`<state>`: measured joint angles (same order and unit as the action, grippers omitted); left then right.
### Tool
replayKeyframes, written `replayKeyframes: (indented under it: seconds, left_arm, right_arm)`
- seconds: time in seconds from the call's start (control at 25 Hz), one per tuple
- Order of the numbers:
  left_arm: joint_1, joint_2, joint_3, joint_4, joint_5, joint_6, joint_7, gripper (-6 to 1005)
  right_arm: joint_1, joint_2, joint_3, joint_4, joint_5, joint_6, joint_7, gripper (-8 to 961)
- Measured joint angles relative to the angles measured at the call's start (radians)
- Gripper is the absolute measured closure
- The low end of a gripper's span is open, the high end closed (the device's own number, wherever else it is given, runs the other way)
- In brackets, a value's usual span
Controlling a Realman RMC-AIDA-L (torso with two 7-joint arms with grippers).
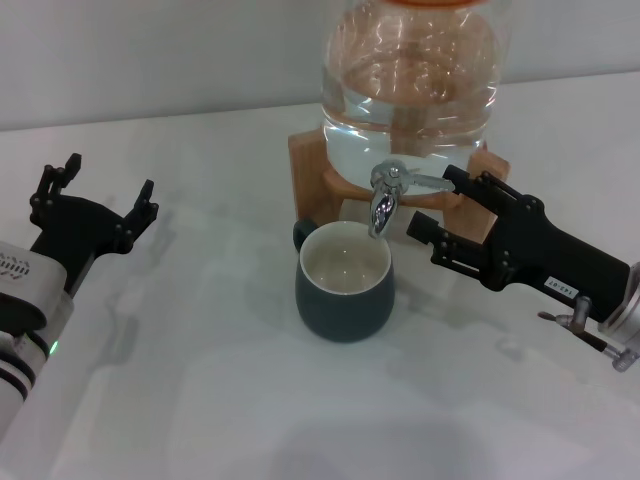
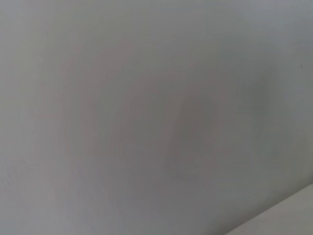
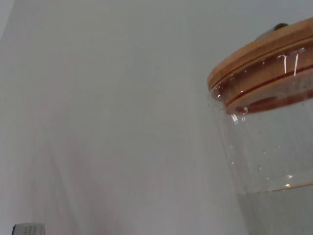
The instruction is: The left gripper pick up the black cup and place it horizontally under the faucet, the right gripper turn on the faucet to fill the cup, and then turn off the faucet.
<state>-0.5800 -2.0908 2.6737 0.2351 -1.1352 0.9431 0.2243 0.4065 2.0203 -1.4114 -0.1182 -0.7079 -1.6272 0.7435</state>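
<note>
The black cup (image 1: 343, 300) stands upright on the white table, its cream inside directly below the spout of the chrome faucet (image 1: 383, 203). The faucet's lever (image 1: 420, 182) points toward my right gripper (image 1: 442, 208), which is open; its upper finger (image 1: 478, 185) reaches the lever's tip and its lower finger (image 1: 432, 234) sits beside the spout. My left gripper (image 1: 104, 186) is open and holds nothing, far left of the cup above the table. The left wrist view shows only a blank pale surface.
The faucet is mounted on a clear water jar (image 1: 410, 80) resting on a wooden stand (image 1: 308, 162) behind the cup. In the right wrist view the jar (image 3: 274, 161) shows with its wooden lid (image 3: 259, 54). A white wall rises behind the table (image 1: 200, 380).
</note>
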Motion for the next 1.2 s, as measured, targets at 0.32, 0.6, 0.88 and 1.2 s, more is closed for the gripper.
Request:
replayKeyframes:
  seconds: [0.32,0.6,0.88,1.2]
  left_arm:
    - [-0.002,0.0,0.0,0.0,0.012,-0.001,0.0,118]
    - [0.001,0.0,0.0,0.003,0.013,-0.001,0.0,119]
    - [0.004,-0.002,0.0,0.004,0.014,-0.003,0.0,119]
    - [0.005,-0.002,0.0,0.003,0.014,-0.003,0.0,119]
  right_arm:
    - [0.0,0.0,-0.022,0.0,0.001,-0.01,0.009,85]
    - [0.0,0.002,-0.043,0.0,0.001,-0.018,0.02,85]
    - [0.0,0.003,-0.048,-0.001,0.001,-0.041,0.022,85]
    - [0.007,0.007,-0.077,-0.012,0.003,-0.042,0.032,85]
